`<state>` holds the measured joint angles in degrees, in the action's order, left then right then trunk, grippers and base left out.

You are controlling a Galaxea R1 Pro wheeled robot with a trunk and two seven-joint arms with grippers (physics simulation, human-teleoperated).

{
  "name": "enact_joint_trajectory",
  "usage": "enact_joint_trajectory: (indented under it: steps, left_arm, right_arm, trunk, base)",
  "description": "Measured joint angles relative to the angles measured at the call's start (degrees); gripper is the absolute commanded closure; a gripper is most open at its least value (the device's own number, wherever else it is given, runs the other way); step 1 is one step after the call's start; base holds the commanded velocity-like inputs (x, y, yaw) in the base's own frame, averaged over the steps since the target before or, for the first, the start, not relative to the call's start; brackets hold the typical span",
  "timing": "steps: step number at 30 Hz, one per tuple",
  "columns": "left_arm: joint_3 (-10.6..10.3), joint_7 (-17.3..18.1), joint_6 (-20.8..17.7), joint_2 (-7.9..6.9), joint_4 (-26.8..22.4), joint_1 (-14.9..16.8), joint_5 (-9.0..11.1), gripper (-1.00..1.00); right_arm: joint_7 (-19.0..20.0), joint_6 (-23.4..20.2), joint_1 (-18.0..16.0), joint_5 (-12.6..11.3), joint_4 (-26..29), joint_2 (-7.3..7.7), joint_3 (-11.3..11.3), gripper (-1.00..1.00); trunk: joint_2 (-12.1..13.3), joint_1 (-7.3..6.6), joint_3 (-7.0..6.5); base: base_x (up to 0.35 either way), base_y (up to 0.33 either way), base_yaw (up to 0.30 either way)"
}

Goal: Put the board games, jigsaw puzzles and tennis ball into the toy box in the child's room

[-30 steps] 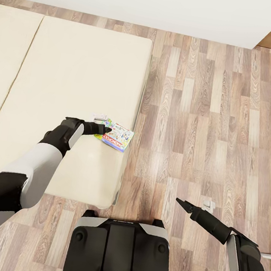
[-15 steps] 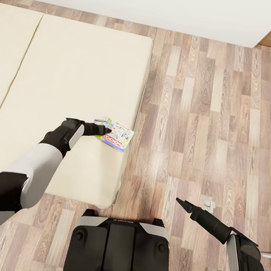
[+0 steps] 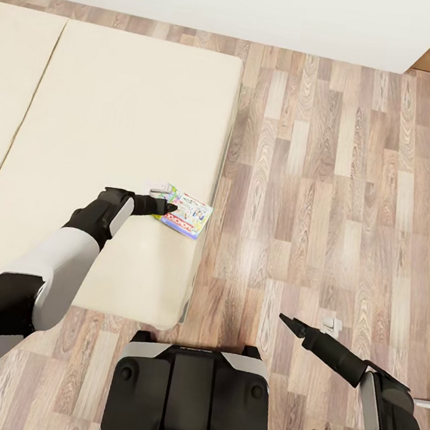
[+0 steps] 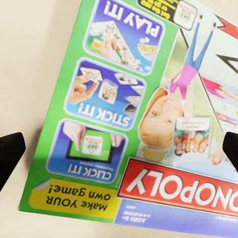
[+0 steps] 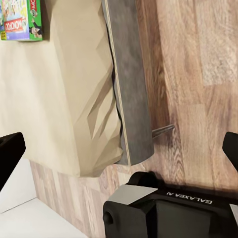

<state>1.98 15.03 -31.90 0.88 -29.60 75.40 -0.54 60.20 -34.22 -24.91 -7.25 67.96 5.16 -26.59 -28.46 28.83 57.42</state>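
- The left end effector (image 3: 169, 206) is reaching over the board game (image 3: 186, 216) with its fingers spread wide; in the left wrist view, the dark fingertips (image 4: 10, 154) are sitting at either side of the box, gripping nothing.
- The right end effector (image 3: 285, 320) is hanging open over the wood floor (image 3: 328, 190), lower right of the frame, empty.
- One board game is lying flat near the bed (image 3: 104, 124) edge, centre-left: green-bordered, with a red "MONOPOLY" banner (image 4: 178, 186).
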Motion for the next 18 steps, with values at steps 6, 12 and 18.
enact_joint_trajectory:
  steps: [6,12,18]
  left_arm:
    - [0.0,0.1,-0.1,0.05,0.0,0.0,0.0,-1.0]
    - [0.0,0.6,-0.1,0.1,0.0,0.0,0.1,-1.0]
    - [0.0,0.8,-0.1,0.06,0.0,0.0,0.1,-1.0]
  right_arm:
    - [0.0,0.0,0.0,0.0,0.0,-0.02,0.0,-1.0]
    - [0.0,0.0,0.0,0.1,0.0,0.0,0.0,-1.0]
    - [0.0,0.0,0.0,0.1,0.0,-0.04,0.0,-1.0]
  trunk:
    - [0.0,0.0,0.0]
    - [0.0,0.0,0.0]
    - [0.0,0.0,0.0]
  base:
    - [0.0,0.0,0.0]
    - [0.0,0.0,0.0]
    - [0.0,0.0,0.0]
